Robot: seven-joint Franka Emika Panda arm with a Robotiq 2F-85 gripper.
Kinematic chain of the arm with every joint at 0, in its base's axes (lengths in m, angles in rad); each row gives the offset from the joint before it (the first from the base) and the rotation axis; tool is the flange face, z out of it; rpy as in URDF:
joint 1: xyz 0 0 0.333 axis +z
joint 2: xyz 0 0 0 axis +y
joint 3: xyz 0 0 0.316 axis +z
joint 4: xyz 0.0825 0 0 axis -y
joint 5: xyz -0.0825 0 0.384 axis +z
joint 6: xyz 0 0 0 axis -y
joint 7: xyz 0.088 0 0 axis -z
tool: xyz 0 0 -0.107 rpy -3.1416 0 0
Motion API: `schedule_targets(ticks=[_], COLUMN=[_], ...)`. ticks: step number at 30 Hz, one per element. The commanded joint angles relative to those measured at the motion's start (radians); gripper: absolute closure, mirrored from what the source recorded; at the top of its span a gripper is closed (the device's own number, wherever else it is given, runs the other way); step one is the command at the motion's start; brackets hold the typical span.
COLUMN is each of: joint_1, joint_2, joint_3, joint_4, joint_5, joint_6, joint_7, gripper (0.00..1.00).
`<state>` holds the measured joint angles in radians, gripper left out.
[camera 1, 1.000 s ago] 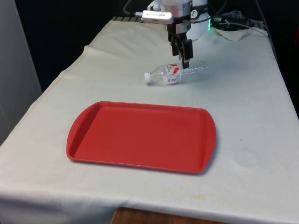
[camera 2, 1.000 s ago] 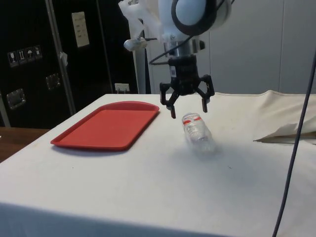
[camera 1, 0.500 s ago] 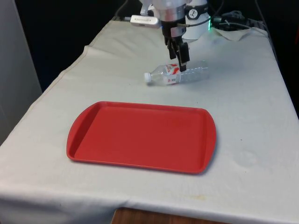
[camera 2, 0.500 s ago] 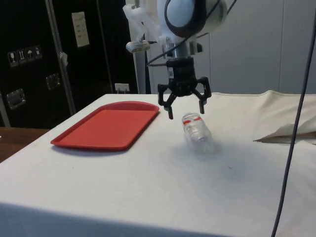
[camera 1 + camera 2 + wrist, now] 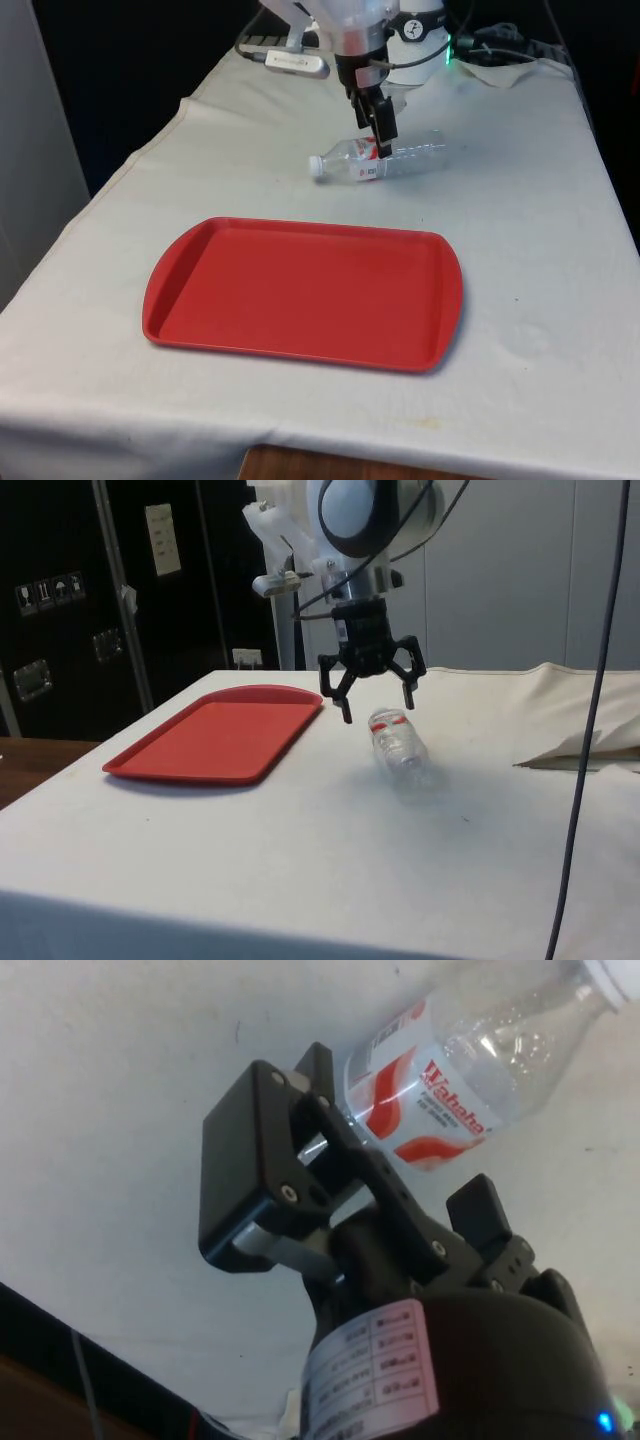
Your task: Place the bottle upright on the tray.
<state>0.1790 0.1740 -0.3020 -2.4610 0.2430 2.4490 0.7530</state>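
A clear plastic bottle (image 5: 378, 161) with a red-and-white label and a white cap lies on its side on the white cloth, beyond the far edge of the red tray (image 5: 300, 290). The cap points to the front view's left. My gripper (image 5: 381, 140) hangs open just above the bottle's label, with nothing between its fingers. In the side view the gripper (image 5: 378, 708) spreads over the far end of the bottle (image 5: 400, 748), beside the tray (image 5: 215, 735). From the wrist, the label of the bottle (image 5: 470, 1070) lies beyond the gripper (image 5: 400, 1135).
A bunched fold of cloth with cables (image 5: 505, 62) lies at the table's far end on the front view's right. That fold (image 5: 580, 748) also rises beyond the bottle in the side view. The tray's surface is bare.
The gripper has shifted a little to the front view's left and turned at the wrist, ending over the bottle's label. It stays open. Bottle and tray have not moved.
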Motion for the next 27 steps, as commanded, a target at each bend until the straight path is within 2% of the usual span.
schedule_targets(ticks=[1,2,9,10,11,12,15,19,20,21,27], joint_1=[-0.001,-0.007,-0.011,-0.011,-0.005,-0.012,-0.015,-0.016,-0.009,-0.016,-0.023], joint_2=[0.0,0.0,0.01,0.012,0.011,0.014,0.023,0.034,0.031,0.037,0.059], joint_3=[-0.001,0.003,-0.005,-0.006,-0.011,-0.007,-0.011,-0.017,-0.022,-0.019,-0.035], joint_4=[0.0,0.003,0.008,0.009,0.004,0.011,0.017,0.027,0.02,0.029,0.057], joint_5=[0.004,0.029,0.058,0.063,0.041,0.067,0.08,0.096,0.077,0.099,0.117], joint_6=[-0.003,-0.012,-0.033,-0.036,-0.026,-0.039,-0.052,-0.063,-0.053,-0.065,-0.091], joint_7=[-0.006,-0.027,-0.065,-0.071,-0.052,-0.076,-0.094,-0.114,-0.097,-0.118,-0.155], gripper=[0.0,0.0,0.0,0.0,0.0,0.0,0.0,0.0,0.0,0.0,0.0])
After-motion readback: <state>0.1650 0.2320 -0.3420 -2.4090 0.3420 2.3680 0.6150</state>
